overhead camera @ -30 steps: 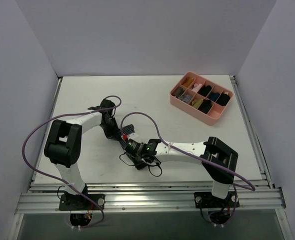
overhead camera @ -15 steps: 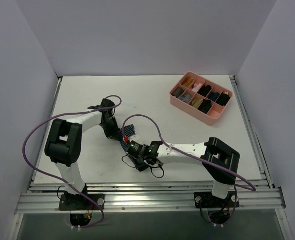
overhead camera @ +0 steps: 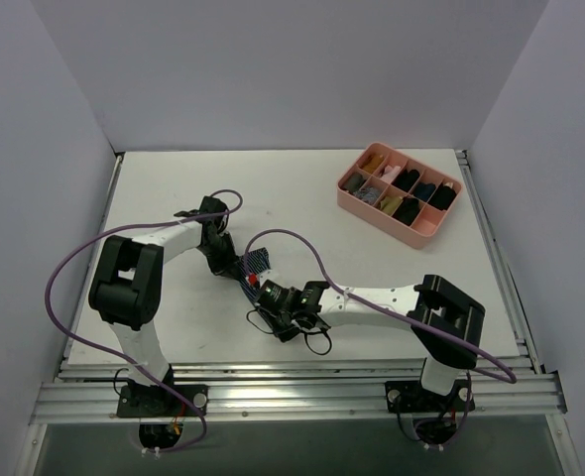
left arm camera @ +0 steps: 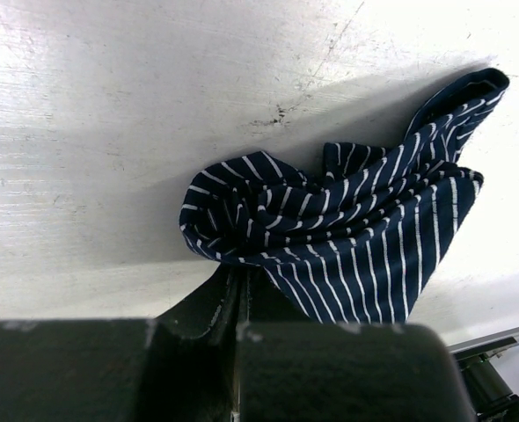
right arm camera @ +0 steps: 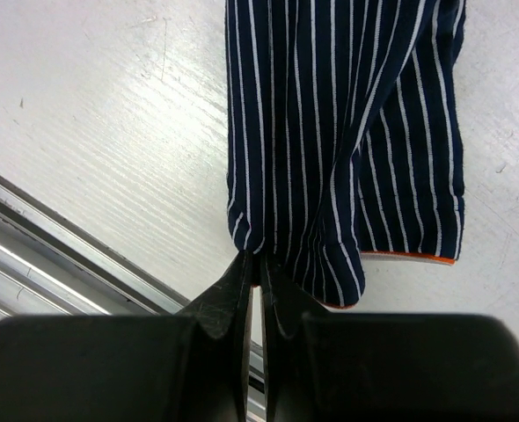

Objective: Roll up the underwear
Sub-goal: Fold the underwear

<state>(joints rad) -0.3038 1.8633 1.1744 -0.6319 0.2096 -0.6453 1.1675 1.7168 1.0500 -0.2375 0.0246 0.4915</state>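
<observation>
Left jaws and right jaws are clamped shut on the underwear (right arm camera: pixel 330 132). Right arm has drawn toward 5 o'clock, tensioning cloth over the bench (right arm camera: pixel 84 105); no roll formed yet.

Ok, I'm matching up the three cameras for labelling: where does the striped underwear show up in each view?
Top external: the underwear is a small striped patch left of centre, in the near half of the table.
Left wrist: the underwear is centre-right, bunched up.
Right wrist: the underwear fills the upper middle and runs off the top edge.
Shared landmark: the white table beneath it in all three.
</observation>
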